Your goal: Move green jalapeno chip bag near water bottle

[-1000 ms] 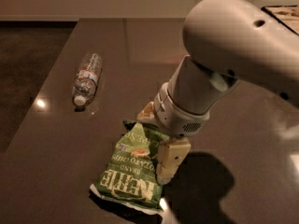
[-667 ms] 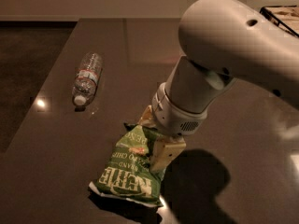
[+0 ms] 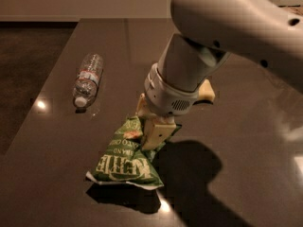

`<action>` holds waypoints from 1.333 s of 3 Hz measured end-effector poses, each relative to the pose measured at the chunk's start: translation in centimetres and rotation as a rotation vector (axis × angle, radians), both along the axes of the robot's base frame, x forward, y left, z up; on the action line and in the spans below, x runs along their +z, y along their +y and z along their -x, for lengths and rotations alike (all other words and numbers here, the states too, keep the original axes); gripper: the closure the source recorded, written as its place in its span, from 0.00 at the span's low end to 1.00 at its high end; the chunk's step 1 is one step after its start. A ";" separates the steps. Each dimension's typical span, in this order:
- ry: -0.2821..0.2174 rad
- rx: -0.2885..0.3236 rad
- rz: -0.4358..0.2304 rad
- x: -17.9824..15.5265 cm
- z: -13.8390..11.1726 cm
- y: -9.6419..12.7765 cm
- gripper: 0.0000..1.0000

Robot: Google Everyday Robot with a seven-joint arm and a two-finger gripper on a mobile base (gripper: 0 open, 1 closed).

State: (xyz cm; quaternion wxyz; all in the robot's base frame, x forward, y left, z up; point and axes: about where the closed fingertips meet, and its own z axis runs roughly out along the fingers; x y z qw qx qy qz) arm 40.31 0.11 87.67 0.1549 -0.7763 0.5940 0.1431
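Observation:
The green jalapeno chip bag (image 3: 124, 162) is in the front middle of the dark table, its lower end just above the surface and its upper end raised. My gripper (image 3: 148, 123) comes down from the upper right and is shut on the bag's upper end, with one cream finger (image 3: 156, 134) across its top. The water bottle (image 3: 88, 79) lies on its side to the left and farther back, white cap toward the front, well apart from the bag.
A pale yellow sponge (image 3: 206, 91) lies on the table behind my arm, partly hidden by it. The table's left edge (image 3: 42, 82) runs just beyond the bottle, with dark floor past it. My arm's shadow falls to the right of the bag.
My gripper has moved slightly left and away from the camera with the bag in it. The bag's top end has risen and shifted toward the bottle. The sponge now shows behind the arm.

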 end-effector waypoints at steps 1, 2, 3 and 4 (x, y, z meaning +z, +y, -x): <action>-0.011 -0.019 -0.036 1.6 -2.7 1.5 1.00; -0.005 -0.065 -0.056 1.6 -5.8 2.8 1.00; 0.005 -0.122 -0.062 1.3 -8.4 4.1 0.84; 0.015 -0.173 -0.064 0.8 -10.1 5.3 0.61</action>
